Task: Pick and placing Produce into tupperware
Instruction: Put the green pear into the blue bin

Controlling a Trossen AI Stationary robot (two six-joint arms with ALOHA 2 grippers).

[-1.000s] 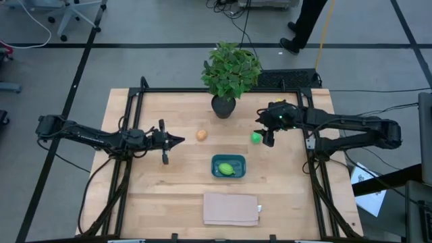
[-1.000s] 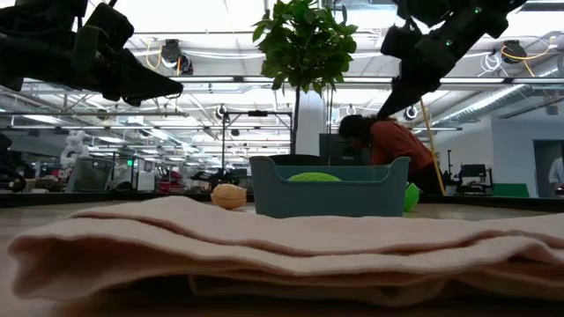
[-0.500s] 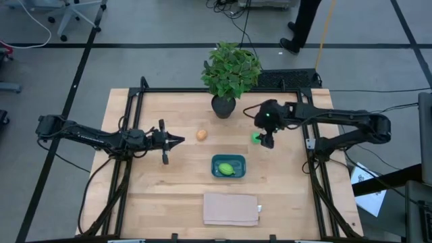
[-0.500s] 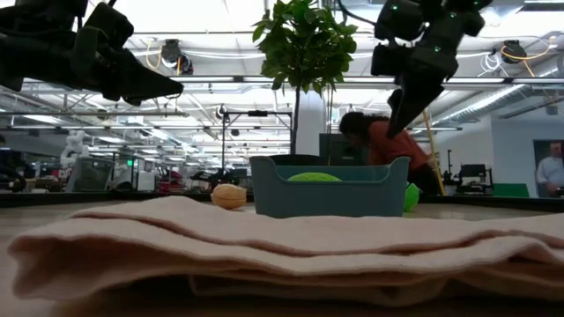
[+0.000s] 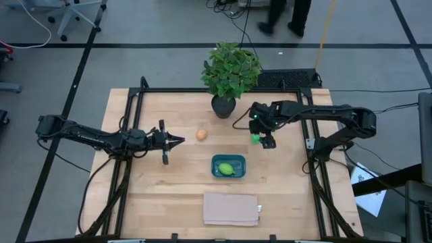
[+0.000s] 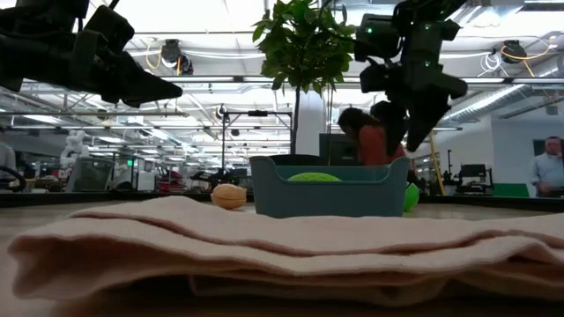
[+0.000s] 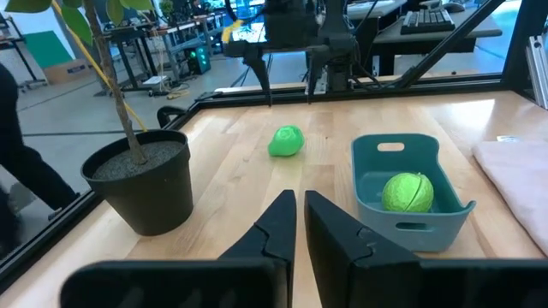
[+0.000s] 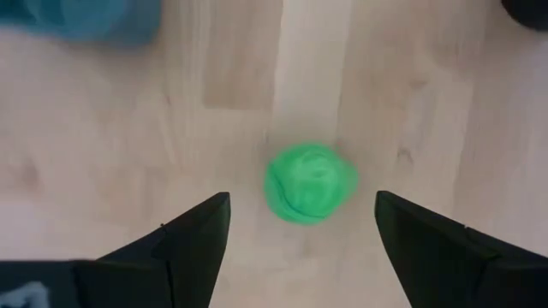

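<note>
- our right gripper (image 5: 262, 138) has come down, turned to point down and now hangs right over the green ball (image 8: 309, 183), with its fingers spread wide on both sides of it.
- the ball sits on the table, to the right of the teal tupperware (image 5: 229, 167) and a bit farther back.
- the yellow-green fruit (image 7: 408, 192) already lies in the tupperware.
- our left gripper (image 5: 168, 141) waits on the left, fingers pressed together.
- we think the grab comes next.
</note>
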